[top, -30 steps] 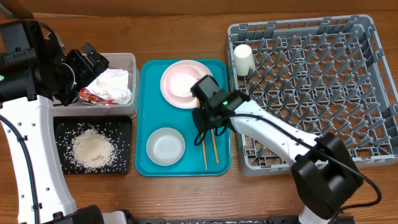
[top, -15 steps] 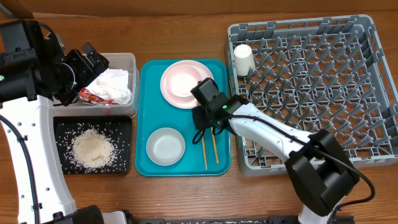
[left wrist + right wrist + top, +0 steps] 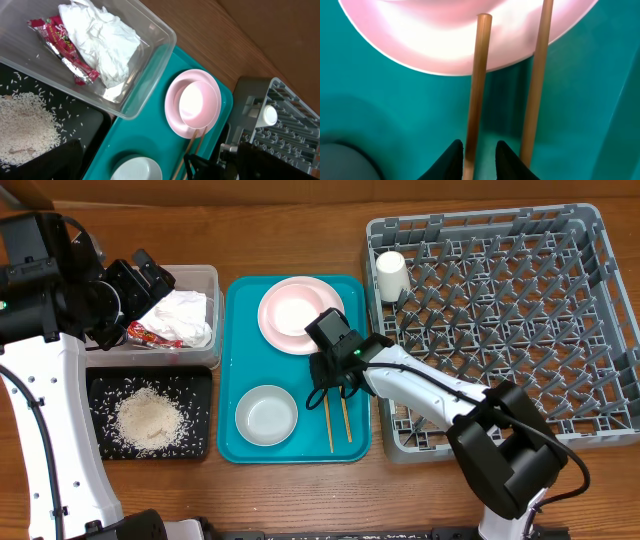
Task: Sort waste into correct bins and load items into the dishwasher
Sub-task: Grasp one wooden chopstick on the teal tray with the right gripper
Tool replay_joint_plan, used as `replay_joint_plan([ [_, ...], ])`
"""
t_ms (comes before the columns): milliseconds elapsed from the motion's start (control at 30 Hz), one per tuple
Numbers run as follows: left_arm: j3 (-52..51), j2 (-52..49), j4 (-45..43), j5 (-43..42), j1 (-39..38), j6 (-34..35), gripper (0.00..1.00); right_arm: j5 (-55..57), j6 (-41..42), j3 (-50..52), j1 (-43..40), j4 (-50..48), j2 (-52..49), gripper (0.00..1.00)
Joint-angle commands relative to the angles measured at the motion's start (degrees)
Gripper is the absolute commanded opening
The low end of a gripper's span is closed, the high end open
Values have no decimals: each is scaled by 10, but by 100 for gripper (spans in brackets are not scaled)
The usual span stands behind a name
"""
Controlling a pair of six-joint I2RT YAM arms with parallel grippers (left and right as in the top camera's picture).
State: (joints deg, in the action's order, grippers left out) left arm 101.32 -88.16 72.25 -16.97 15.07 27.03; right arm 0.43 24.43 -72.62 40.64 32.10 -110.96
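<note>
Right claw stands narrowly open astride one of the chopsticks, not visibly pinching it; the other lies just to its right. Both run parallel, pointing straight ahead across the teal tray, far ends over the pink plate.

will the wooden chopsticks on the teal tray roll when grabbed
Likely light and stiff: the thin round wooden chopsticks look straight, slender. Probably roll easily on the smooth teal plastic tray. The right tool straddles only one, so the other may stay.
</note>
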Motion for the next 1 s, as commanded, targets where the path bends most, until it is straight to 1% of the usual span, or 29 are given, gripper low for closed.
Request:
replay_joint_plan([
  [0,12,9,-1,-4,-1,0,100,3,7,0,2,-9,-12,24],
  [167,12,9,-1,-4,-1,0,100,-7,10,-2,2,-15,-20,24],
  [233,12,9,-1,-4,-1,0,100,-7,10,-2,2,-15,-21,22],
  [467,12,9,-1,-4,-1,0,100,-14,9,-3,2,-19,-22,7],
  [533,12,9,-1,-4,-1,0,100,-18,9,-5,2,-19,-22,4],
  [667,12,9,-1,-4,-1,0,100,-38,9,-29,2,-15,-19,4],
  [800,12,9,-1,-4,-1,0,100,-57,10,-70,2,-5,11,4],
  [900,12,9,-1,-4,-1,0,100,-54,9,-108,-1,25,47,4],
  [967,12,9,-1,-4,-1,0,100,-34,2,-139,-16,68,84,4],
])
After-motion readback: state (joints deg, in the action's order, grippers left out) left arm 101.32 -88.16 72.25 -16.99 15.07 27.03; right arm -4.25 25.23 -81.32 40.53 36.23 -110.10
